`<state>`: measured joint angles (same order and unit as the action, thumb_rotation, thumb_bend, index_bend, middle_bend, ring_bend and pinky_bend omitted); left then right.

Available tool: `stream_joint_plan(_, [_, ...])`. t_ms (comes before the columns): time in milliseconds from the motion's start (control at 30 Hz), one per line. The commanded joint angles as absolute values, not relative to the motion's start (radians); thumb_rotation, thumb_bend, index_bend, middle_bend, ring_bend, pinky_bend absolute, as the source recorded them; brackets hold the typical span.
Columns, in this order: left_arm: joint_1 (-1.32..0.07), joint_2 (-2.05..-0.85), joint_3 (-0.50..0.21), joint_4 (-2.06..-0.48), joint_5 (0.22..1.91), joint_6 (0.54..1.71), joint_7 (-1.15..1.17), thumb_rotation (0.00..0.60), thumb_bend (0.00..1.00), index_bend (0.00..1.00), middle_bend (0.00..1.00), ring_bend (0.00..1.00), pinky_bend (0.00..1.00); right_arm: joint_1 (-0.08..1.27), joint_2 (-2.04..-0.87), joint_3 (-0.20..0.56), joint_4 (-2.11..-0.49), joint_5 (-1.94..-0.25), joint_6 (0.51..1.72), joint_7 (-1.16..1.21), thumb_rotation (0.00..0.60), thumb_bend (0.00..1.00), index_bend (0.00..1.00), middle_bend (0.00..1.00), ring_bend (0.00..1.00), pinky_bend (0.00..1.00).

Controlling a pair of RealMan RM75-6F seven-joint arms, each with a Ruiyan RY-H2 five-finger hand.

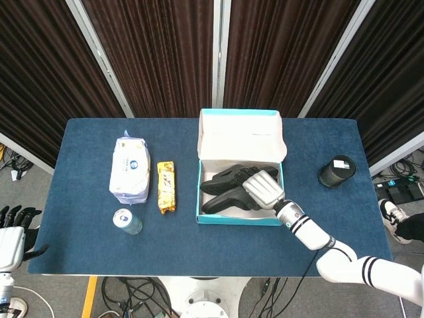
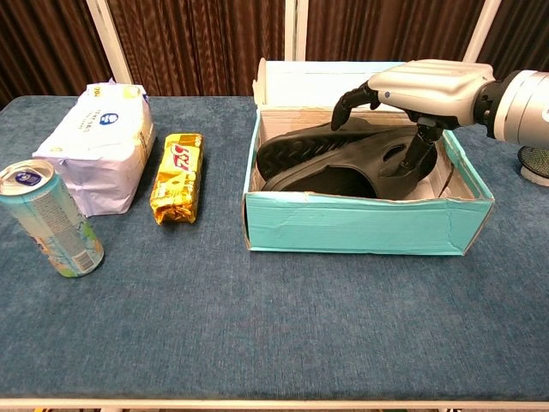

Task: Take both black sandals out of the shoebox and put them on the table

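Two black sandals (image 1: 224, 189) (image 2: 330, 159) lie side by side inside the teal shoebox (image 1: 207, 219) (image 2: 360, 225), whose lid stands open at the back. My right hand (image 1: 262, 189) (image 2: 425, 89) hovers over the right part of the box, fingers (image 2: 352, 99) curved and apart above the sandals. Its thumb (image 2: 419, 151) reaches down beside the near sandal's strap. Nothing is held in it. My left hand (image 1: 12, 240) hangs off the table's front left corner, fingers apart and holding nothing; the chest view does not show it.
Left of the box lie a yellow snack packet (image 1: 166, 187) (image 2: 177, 176), a white tissue pack (image 1: 129, 170) (image 2: 103, 142) and a drink can (image 1: 126, 220) (image 2: 51, 219). A black mesh cup (image 1: 336, 171) (image 2: 536, 154) stands at the right.
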<state>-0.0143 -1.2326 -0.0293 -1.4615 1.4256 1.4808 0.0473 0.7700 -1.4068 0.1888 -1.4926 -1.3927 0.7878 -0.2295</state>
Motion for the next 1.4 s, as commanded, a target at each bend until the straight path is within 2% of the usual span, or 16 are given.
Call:
stream_joint_plan(33, [-0.013, -1.236, -0.029, -1.455, 1.425, 1.481, 0.041, 0.600, 0.00, 0.23, 0.18, 0.09, 0.05, 0.767, -1.400, 0.187, -1.507, -1.380, 0.807, -0.234, 0.600, 0.10, 0.26, 0.24, 0.18, 0.23])
stream_joint_plan(833, [-0.009, -1.250, -0.031, -1.426, 1.417, 1.474, 0.020, 0.600, 0.00, 0.23, 0.18, 0.09, 0.05, 0.799, -1.398, 0.139, -1.505, -1.334, 0.799, -0.270, 0.600, 0.10, 0.26, 0.29, 0.20, 0.24])
stream_joint_plan(1133, [-0.010, -1.255, -0.030, -1.421, 1.417, 1.468, 0.016, 0.600, 0.00, 0.23, 0.18, 0.09, 0.05, 0.778, -1.367, 0.105, -1.547, -1.367, 0.837, -0.267, 0.600, 0.10, 0.29, 0.33, 0.25, 0.24])
stream_joint_plan(1400, [-0.010, -1.258, -0.031, -1.414, 1.420, 1.469, 0.008, 0.600, 0.00, 0.23, 0.18, 0.09, 0.06, 0.797, -1.391, 0.099, -1.526, -1.345, 0.810, -0.293, 0.600, 0.10, 0.31, 0.35, 0.26, 0.27])
